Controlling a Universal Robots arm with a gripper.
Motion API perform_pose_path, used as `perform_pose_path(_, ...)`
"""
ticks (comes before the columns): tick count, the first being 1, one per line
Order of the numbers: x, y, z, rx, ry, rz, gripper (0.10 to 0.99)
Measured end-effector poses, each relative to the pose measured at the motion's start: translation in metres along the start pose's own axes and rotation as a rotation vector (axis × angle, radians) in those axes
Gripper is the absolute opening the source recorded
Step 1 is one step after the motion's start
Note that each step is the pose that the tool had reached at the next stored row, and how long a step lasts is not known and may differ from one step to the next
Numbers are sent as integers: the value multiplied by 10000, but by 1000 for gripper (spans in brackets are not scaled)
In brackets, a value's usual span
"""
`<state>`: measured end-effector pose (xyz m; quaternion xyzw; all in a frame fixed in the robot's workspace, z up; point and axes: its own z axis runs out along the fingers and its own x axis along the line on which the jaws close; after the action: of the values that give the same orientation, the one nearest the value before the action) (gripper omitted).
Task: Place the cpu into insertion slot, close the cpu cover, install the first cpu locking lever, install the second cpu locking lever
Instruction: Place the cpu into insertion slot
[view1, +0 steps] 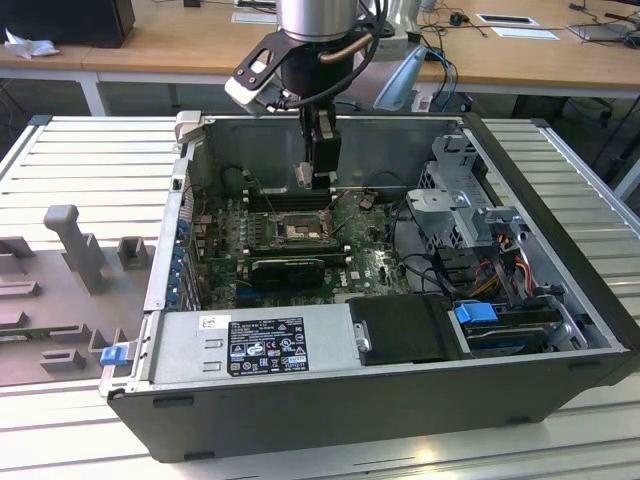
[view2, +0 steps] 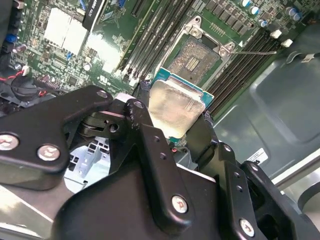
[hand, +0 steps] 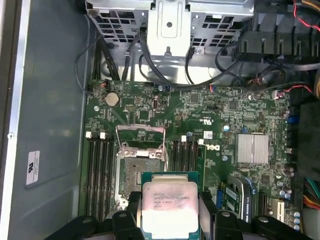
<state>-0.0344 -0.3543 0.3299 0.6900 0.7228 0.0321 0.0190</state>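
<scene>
My gripper (view1: 318, 172) hangs inside the open computer case, shut on the cpu (view1: 306, 176), a small silver-topped square chip on a green-edged base. In both wrist views the black fingers (view2: 145, 131) clamp the cpu (view2: 173, 106) by two opposite edges. The cpu (hand: 167, 206) is held in the air above the green board, partly over the insertion slot (hand: 134, 179). That slot (view2: 193, 61) lies bare, its dark contact field showing. The cpu cover (hand: 140, 137) is swung open at the slot's far side. A thin locking lever (view2: 252, 50) sticks out beside the slot.
Long black memory slots (hand: 97, 165) flank the socket on both sides. A ribbed heatsink (hand: 252, 148) sits on the board, and a metal drive cage (hand: 170, 30) with cables lies beyond it. The power supply (view1: 260, 345) fills the case front. A grey fixture (view1: 70, 250) stands outside the case.
</scene>
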Motion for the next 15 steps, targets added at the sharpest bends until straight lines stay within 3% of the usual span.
perform_pose_path(15, -3, -14, 178, 44, -28, 66, 541)
